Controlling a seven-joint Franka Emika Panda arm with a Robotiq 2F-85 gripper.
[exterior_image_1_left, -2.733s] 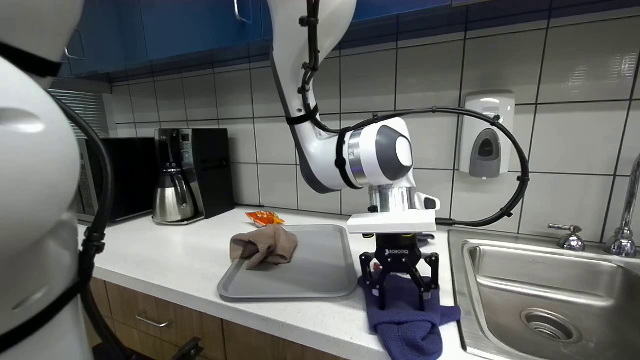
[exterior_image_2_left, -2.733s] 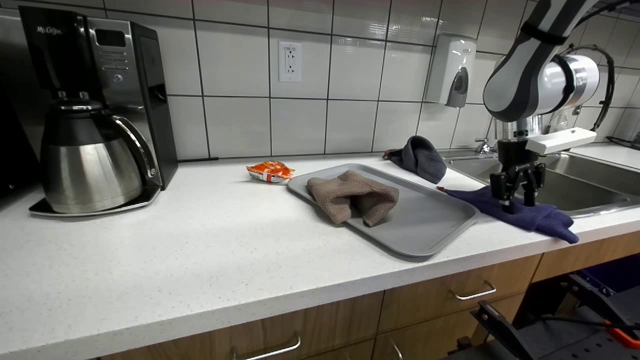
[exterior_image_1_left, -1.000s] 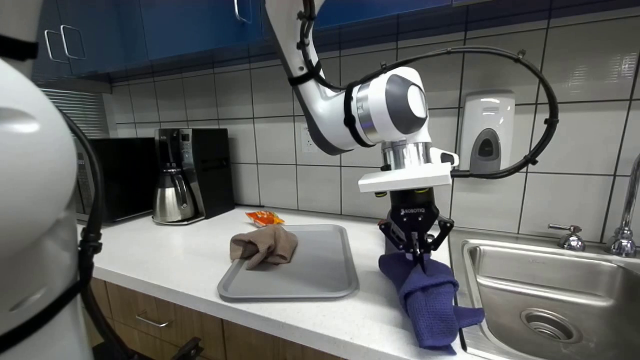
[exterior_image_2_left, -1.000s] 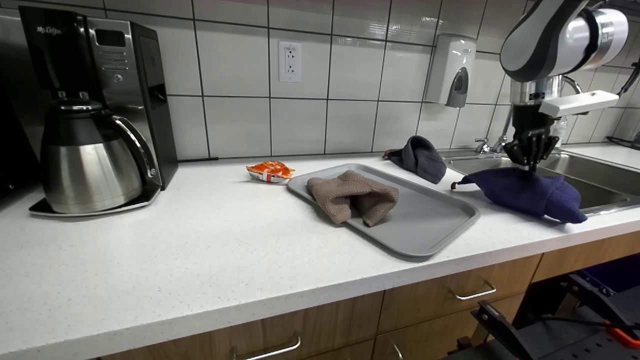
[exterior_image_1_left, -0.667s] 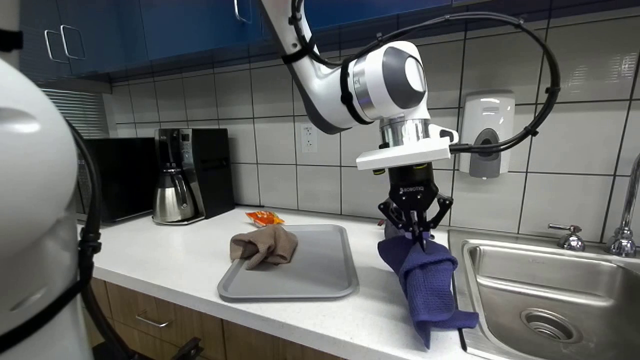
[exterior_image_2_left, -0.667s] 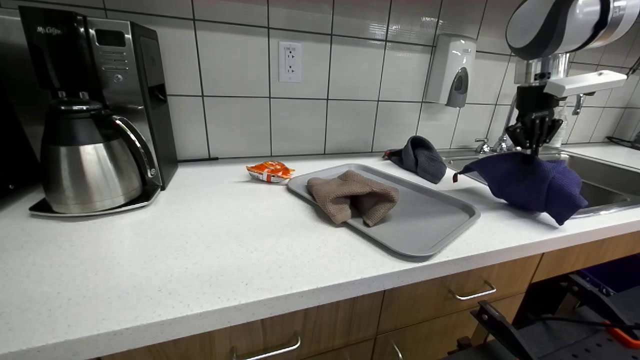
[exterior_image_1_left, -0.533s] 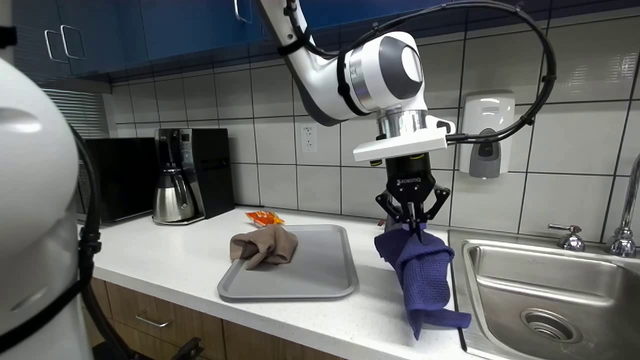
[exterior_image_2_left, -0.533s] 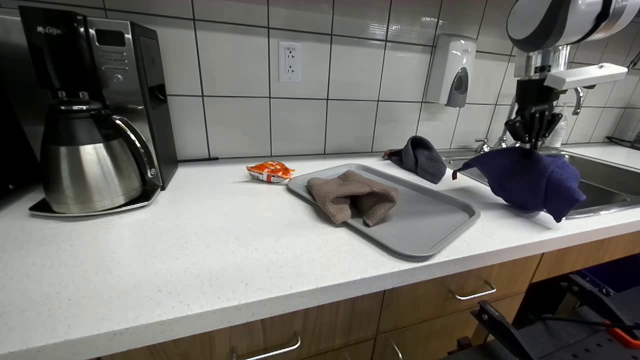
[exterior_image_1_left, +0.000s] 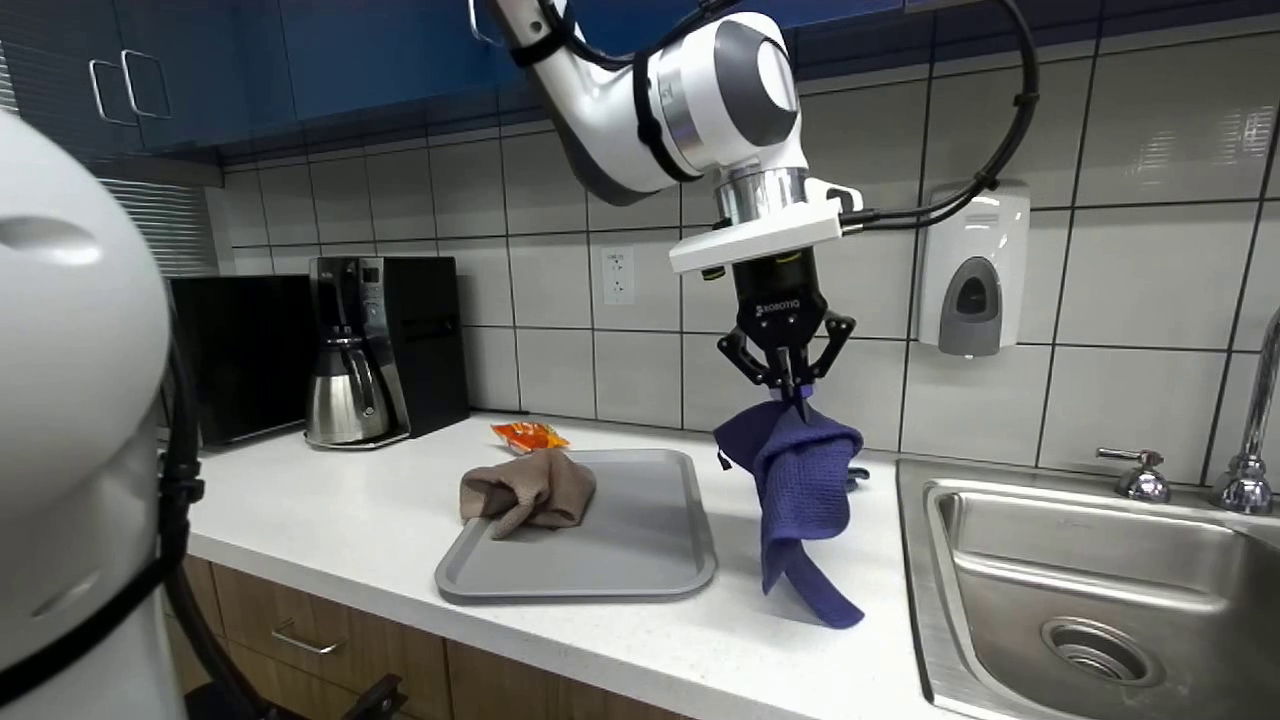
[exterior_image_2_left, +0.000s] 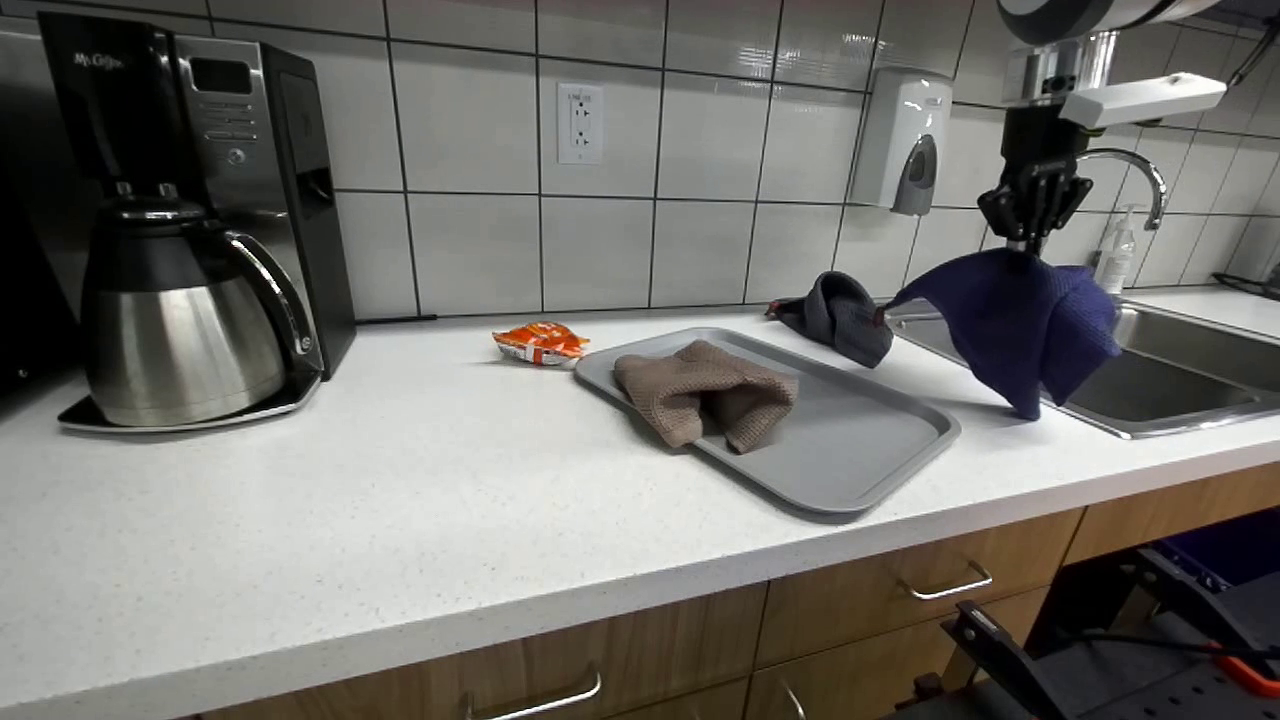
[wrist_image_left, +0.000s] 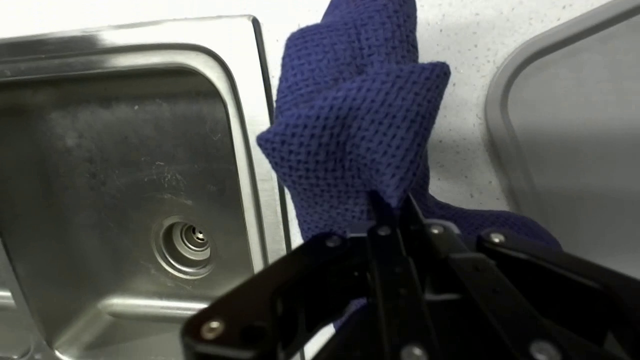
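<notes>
My gripper (exterior_image_1_left: 797, 398) is shut on a blue-purple waffle-weave cloth (exterior_image_1_left: 808, 480), which hangs in folds over the counter beside the sink. Both exterior views show the cloth (exterior_image_2_left: 1030, 315) raised, its loose corners drooping below the gripper (exterior_image_2_left: 1026, 245). From the wrist, folds of the cloth (wrist_image_left: 350, 125) bulge ahead of the closed fingertips, and the pinched part lies between them. A grey tray (exterior_image_1_left: 640, 545) lies beside it, with a crumpled brown cloth (exterior_image_2_left: 705, 392) over one edge. A dark grey cloth (exterior_image_2_left: 840, 318) rests near the wall, mostly hidden behind the held cloth in an exterior view.
A steel sink (exterior_image_1_left: 1000, 560) with a tap handle (exterior_image_1_left: 1143, 475) borders the counter. An orange packet (exterior_image_2_left: 540, 343) lies behind the tray. The coffee maker (exterior_image_2_left: 190, 300) stands farther along. On the tiled wall are a soap dispenser (exterior_image_1_left: 975, 270) and an outlet (exterior_image_2_left: 580, 124).
The gripper, earlier open over the cloth on the counter, has shut on it and risen. Over the last half second it has climbed further and shifted toward the tray's side, the cloth lifting with it.
</notes>
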